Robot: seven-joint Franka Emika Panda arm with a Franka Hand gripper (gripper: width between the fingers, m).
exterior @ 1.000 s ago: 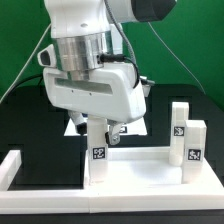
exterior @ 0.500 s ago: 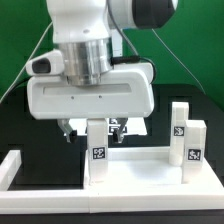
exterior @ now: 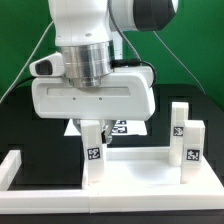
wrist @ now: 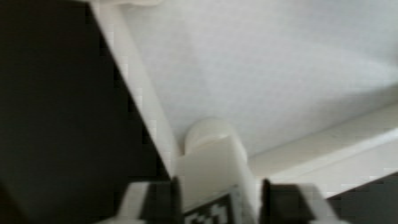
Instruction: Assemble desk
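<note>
My bench (exterior: 20,125) is black, backed by green. On it in the exterior view lies the white desk top (exterior: 135,172), upside down I think, with legs standing up from it: one leg (exterior: 95,150) toward the middle and two legs (exterior: 192,145) at the exterior view's right. A long white border bar (exterior: 20,168) lies at the exterior view's left, angled round the corner. Behind my arm, the marker board (exterior: 125,127) lies flat, mostly hidden.
</note>
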